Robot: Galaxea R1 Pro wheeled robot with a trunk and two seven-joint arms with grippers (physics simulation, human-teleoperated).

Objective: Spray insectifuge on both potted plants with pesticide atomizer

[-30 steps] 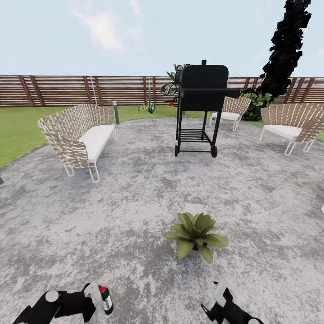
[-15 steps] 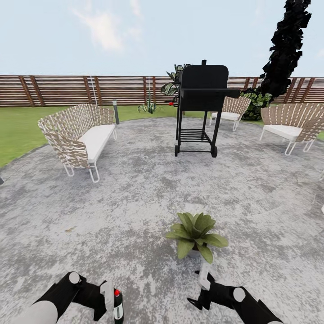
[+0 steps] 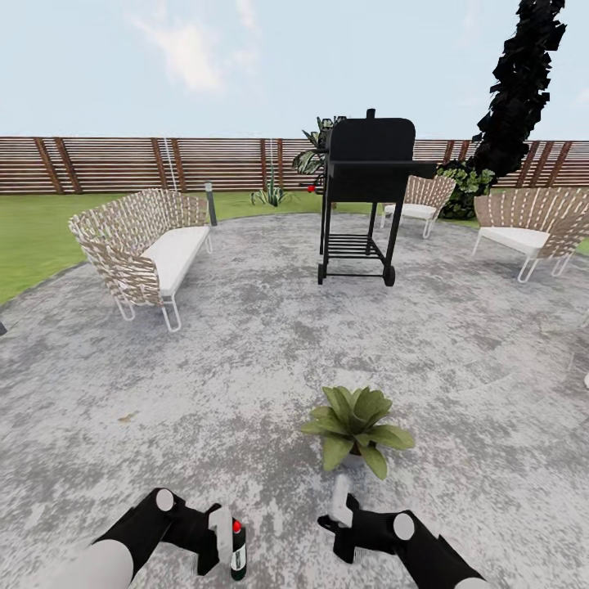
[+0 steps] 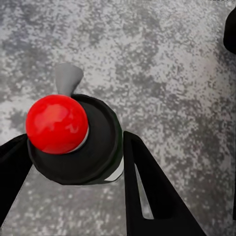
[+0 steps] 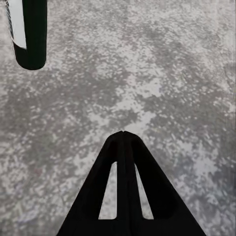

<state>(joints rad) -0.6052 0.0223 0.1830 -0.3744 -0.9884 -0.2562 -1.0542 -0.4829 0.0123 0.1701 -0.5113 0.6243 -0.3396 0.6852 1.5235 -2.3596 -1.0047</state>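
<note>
Both arms swung inward since earlier frames. My left gripper (image 3: 222,540) clenched on pesticide atomizer (image 3: 238,550), upright, red tip up. Potted plant (image 3: 355,424) ahead-right, nearer right gripper (image 3: 339,501), fingers pressed together, empty.

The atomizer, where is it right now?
In the head view the atomizer sits low left, upright in the left gripper over the patio, left of the potted plant.

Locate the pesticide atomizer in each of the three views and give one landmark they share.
Head view: the pesticide atomizer stands upright near the bottom edge, left of centre, held in the left tool.
Left wrist view: seen from above, its red tip left of centre, black body between the fingers.
Right wrist view: I cannot identify it here.
Shared landmark: the mottled grey paved patio.
</note>
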